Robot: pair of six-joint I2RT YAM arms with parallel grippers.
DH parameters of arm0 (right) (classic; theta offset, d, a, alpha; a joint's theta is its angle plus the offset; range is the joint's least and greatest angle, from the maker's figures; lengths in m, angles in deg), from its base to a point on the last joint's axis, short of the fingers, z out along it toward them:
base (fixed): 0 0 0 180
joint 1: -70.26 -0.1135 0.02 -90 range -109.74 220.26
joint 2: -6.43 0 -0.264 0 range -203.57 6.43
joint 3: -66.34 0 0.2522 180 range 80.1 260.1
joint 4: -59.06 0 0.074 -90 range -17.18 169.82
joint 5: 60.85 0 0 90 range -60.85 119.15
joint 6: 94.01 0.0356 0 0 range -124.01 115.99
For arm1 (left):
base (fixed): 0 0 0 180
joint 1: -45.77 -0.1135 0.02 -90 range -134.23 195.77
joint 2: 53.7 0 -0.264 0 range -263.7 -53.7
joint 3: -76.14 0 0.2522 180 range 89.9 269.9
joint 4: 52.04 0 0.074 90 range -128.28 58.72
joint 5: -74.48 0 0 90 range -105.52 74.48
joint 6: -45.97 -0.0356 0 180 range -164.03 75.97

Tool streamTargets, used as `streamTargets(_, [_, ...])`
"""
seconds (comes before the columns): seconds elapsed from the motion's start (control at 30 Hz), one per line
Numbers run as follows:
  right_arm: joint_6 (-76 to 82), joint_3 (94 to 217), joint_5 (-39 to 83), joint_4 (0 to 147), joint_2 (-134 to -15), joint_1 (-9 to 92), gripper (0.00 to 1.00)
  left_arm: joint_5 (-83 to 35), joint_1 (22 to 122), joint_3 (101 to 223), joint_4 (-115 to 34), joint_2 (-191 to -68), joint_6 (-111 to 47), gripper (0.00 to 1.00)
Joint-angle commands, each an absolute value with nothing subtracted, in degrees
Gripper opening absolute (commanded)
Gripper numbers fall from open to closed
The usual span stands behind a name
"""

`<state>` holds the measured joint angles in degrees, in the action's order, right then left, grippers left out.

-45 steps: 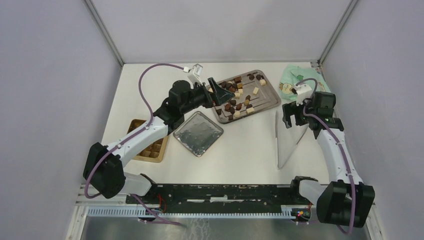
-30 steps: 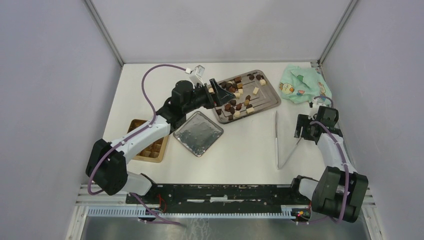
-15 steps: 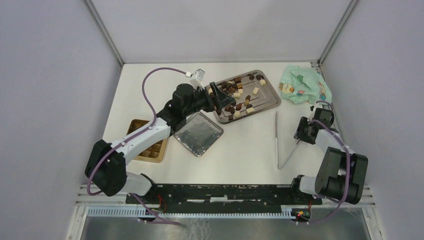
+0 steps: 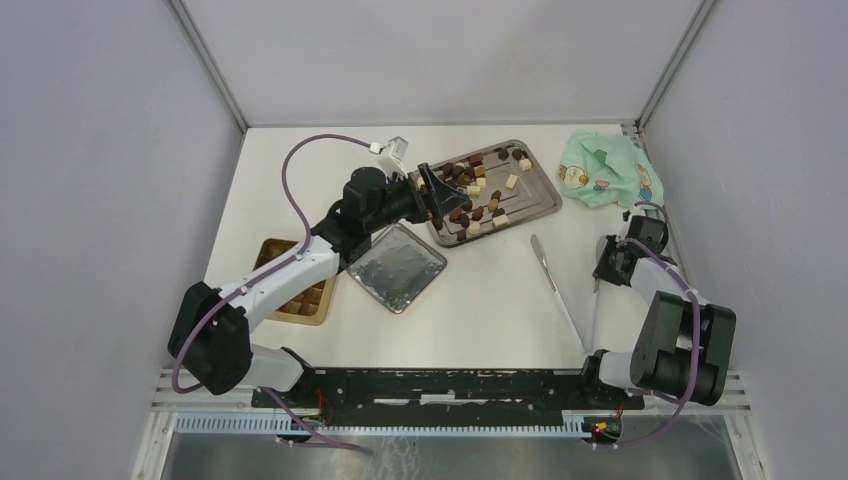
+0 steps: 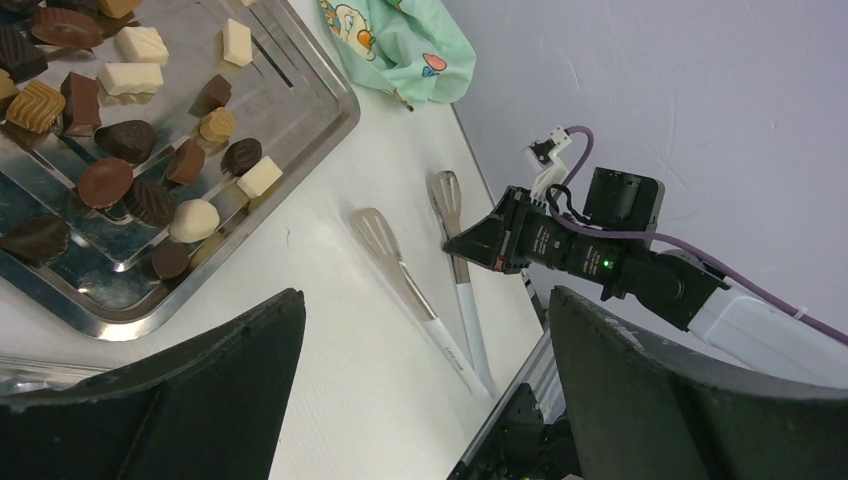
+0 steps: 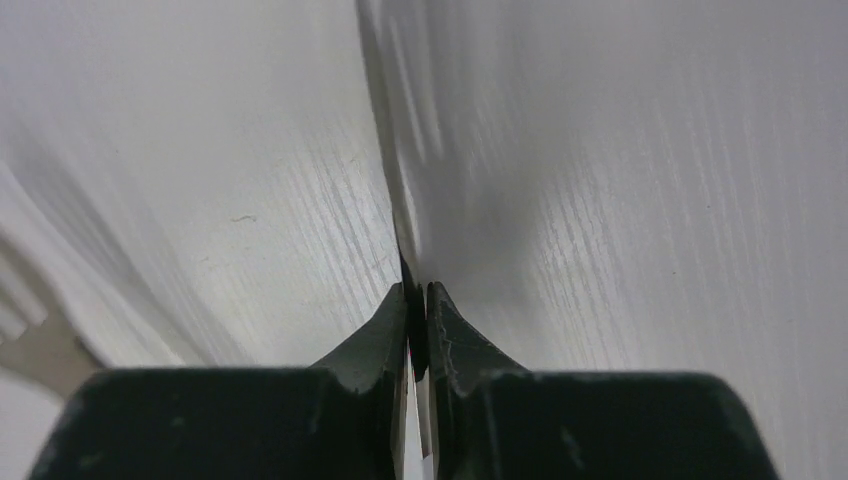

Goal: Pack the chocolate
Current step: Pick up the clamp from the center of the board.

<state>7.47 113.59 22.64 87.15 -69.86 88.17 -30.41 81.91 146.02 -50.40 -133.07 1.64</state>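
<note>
The chocolate (image 5: pixel 128 140) lies on a silver tray (image 4: pixel 535 192), upper middle of the top view. The left gripper (image 5: pixel 425 300) hangs at the tray's left edge with its fingers (image 5: pixel 200 400) spread wide, apart from the pieces. At the right side, the right gripper (image 6: pixel 417 300) pinches one arm of the tongs (image 5: pixel 405 280).

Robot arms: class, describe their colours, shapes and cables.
The left arm and right arm have white links between black joints. A purple cable loops along each, ending in a white plug. The left gripper and right gripper are black with wedge-shaped fingers. A green light marks the right wrist.
</note>
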Motion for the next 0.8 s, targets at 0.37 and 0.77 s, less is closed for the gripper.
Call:
streamTargets(0.37, [8.9,119.9,5.1,86.4,-62.8,88.4,0.00,-36.8,84.1,143.2,-67.9,-130.4,-3.2,0.95])
streamTargets(0.77, [28.2,131.4,-31.5,57.6,-61.8,83.5,0.00,-48.3,84.9,146.7,-81.2,-128.9,-17.1,1.00])
